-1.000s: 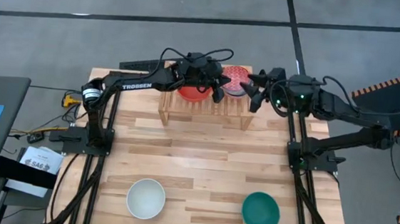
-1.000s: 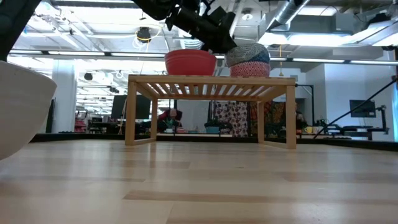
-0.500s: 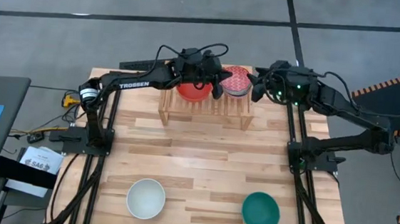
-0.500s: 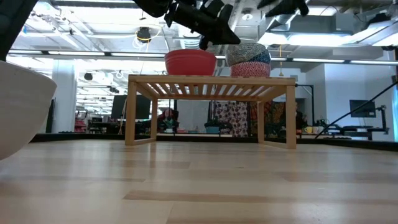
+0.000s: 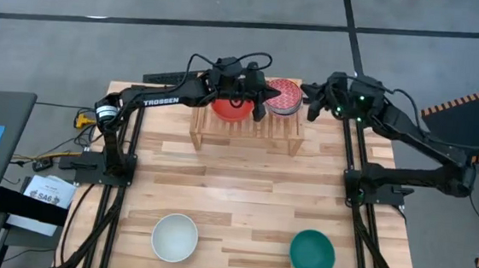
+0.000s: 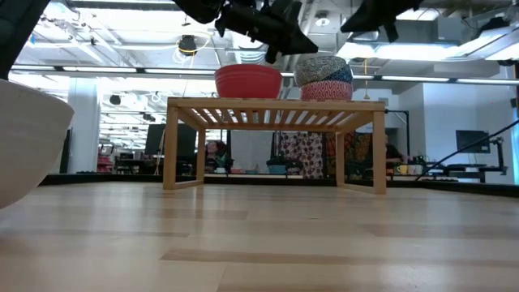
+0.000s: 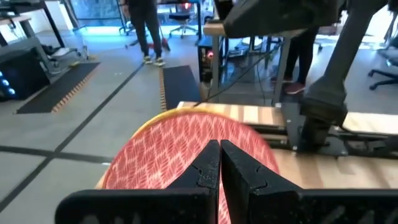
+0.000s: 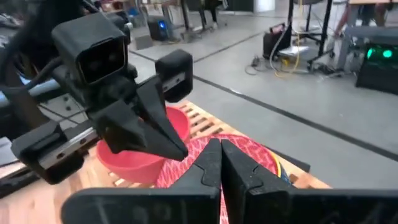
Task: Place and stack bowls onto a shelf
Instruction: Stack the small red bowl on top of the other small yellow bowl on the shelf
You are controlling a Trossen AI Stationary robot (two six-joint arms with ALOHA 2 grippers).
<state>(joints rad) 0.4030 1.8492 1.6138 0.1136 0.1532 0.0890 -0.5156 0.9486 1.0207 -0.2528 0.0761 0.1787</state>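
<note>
The light-wood shelf (image 5: 244,133) stands at the table's far edge. On its slatted top sit a plain red bowl (image 5: 231,109) and, to its right, a stack of patterned bowls (image 6: 325,79) with the pink-red patterned bowl (image 5: 284,96) uppermost. My left gripper (image 5: 264,100) is shut and hovers just above the gap between the red bowl and the stack. My right gripper (image 5: 312,101) is shut and hangs higher, off the stack's right side. A white bowl (image 5: 174,237) and a teal bowl (image 5: 311,253) rest on the table near its front edge.
The shelf's top (image 6: 276,105) is filled side to side by the red bowl and the stack. The wide middle of the plank table (image 5: 243,194) lies between the shelf and the two front bowls. Arm bases stand at the left (image 5: 104,162) and right (image 5: 372,187).
My right gripper has moved down and a little toward the far edge, away from the stack, and has shut with nothing in it. My left gripper has risen slightly above the bowls, still shut. The bowls on the shelf have stayed put.
</note>
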